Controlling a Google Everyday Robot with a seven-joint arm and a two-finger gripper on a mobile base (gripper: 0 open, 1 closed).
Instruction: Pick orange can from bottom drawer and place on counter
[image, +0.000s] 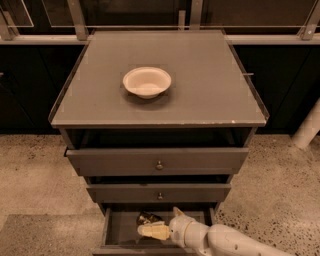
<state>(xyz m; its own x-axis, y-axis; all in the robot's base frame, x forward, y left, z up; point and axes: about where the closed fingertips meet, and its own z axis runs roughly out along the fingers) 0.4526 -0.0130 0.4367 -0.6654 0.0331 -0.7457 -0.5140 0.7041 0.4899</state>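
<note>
The bottom drawer (118, 231) stands pulled open below two upper drawers with knobs. The orange can (146, 218) lies on the drawer's floor toward the back, dark and shiny, partly hidden. My gripper (150, 230) reaches in from the lower right on a white arm; its cream fingers (154, 231) point left right at the can, touching or nearly touching it. The counter (210, 75) is the flat grey top above.
A cream-white bowl (147, 82) sits on the counter left of centre. A dark railing and cabinets run behind. A white post (307, 127) stands at the right. Speckled floor surrounds the cabinet.
</note>
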